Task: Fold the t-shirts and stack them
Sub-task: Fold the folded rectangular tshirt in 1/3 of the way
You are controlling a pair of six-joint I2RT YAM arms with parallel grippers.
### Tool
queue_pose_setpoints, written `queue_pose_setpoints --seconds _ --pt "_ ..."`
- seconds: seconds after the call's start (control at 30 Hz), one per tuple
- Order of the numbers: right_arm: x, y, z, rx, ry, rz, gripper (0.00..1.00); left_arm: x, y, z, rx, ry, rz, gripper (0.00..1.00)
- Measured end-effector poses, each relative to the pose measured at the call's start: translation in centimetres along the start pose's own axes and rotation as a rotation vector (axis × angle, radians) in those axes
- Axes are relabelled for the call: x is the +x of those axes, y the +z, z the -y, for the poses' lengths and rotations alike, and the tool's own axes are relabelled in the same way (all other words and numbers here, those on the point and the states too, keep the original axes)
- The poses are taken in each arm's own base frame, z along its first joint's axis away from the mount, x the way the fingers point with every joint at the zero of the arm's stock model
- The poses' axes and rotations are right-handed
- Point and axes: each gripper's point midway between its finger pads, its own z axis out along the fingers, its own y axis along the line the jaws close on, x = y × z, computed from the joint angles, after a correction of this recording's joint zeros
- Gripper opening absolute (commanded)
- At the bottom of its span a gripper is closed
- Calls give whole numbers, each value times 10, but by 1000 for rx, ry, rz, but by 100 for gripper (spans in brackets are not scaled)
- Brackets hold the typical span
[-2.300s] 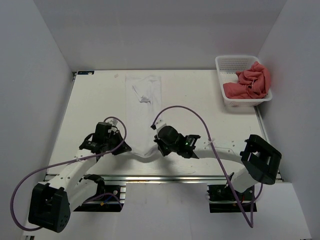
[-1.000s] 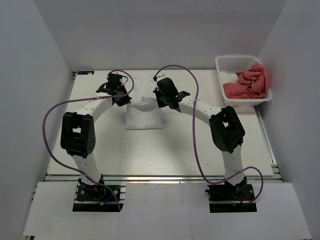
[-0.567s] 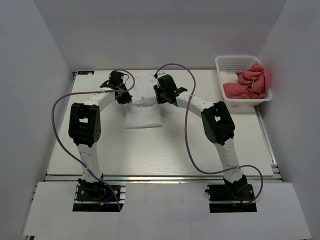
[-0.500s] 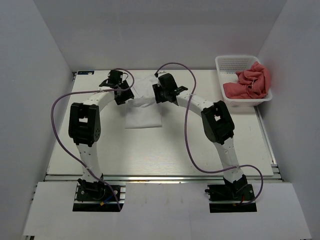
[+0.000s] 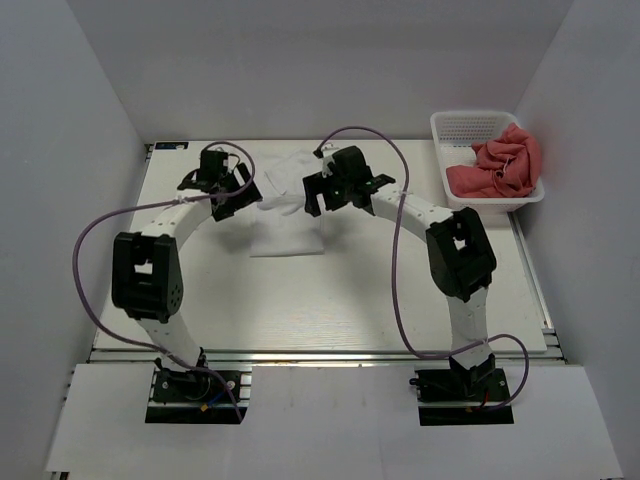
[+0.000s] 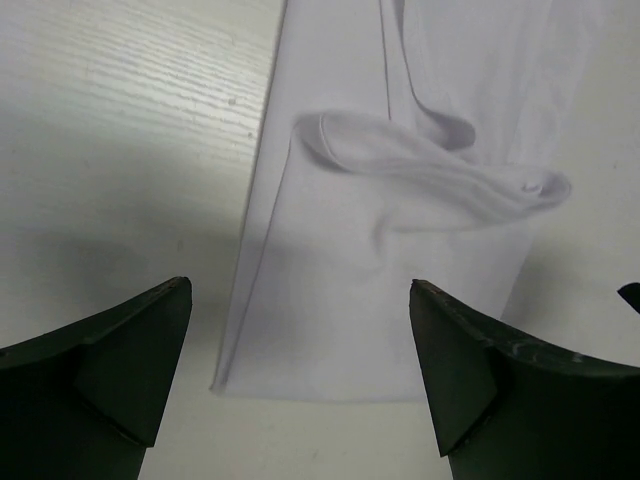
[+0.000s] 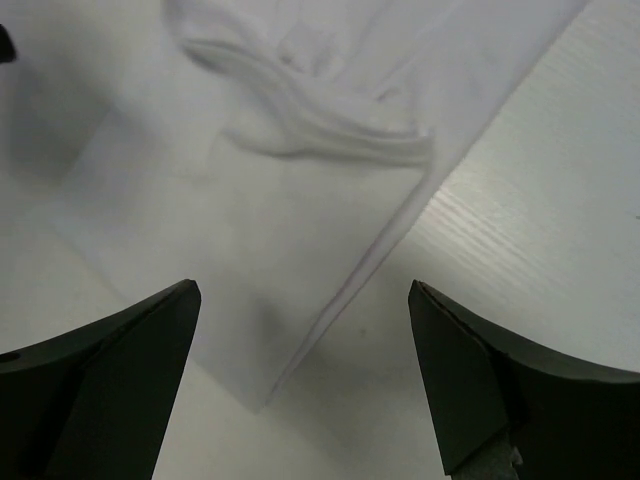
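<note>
1. Left fingers [image 6: 120,360] and right fingers [image 7: 470,380] hang spread wide, empty, above the folded plain white cloth t-shirt [image 5: 288,238].
2. It lies far-centre on the pale bench [image 5: 380,300]; crumpled coral-pink shirts [image 5: 505,165] fill the white lattice basket [image 5: 470,118].
3. Risk: its bunched ridge may slump, undoing the fold.

Your left tool [image 5: 238,192] and right tool [image 5: 316,192] stand near each other, with only the low white t-shirt [image 5: 287,235] between and beneath them. Outward of the left tool, bare counter [image 5: 180,290] is free. The basket [image 5: 487,125] stands well beyond the right tool.

Table [image 5: 380,290] with white t-shirt [image 5: 288,234], basket [image 5: 468,124]
</note>
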Motion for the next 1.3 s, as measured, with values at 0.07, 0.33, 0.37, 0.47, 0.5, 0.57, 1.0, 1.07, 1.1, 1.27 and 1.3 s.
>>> queue_pose_setpoints --seconds 0.07,0.33,0.37,0.47,0.5,0.57,1.0,1.07,1.1,1.27,1.3 --pt "3 -9 -18 -89 -12 -2 90 13 -14 -3 13 19 -6 100" --pt "0 -2 -82 -395 -48 -2 90 69 -52 -9 135 88 -43 100" --pt "0 4 -87 -414 -50 -4 90 76 -53 -12 135 90 -55 100" --pt "-2 26 -93 -433 -48 1 90 101 -55 -25 122 87 -103 100" --pt "-2 33 -93 -431 -40 4 90 107 -55 -29 117 86 -114 100" --pt "-4 49 -89 -423 -19 16 90 120 -58 -37 107 84 -133 100" --pt "-8 107 -46 -371 94 106 90 128 -74 -44 103 82 -120 100" --pt "-8 104 -46 -376 88 103 90 128 -74 -44 99 82 -125 100" --pt "-10 101 -47 -380 83 104 90 128 -73 -45 96 82 -127 100" --pt "-42 47 -62 -404 38 149 90 120 -65 -44 71 84 -128 100" --pt "-52 24 -67 -406 29 173 90 118 -62 -43 69 84 -128 100"
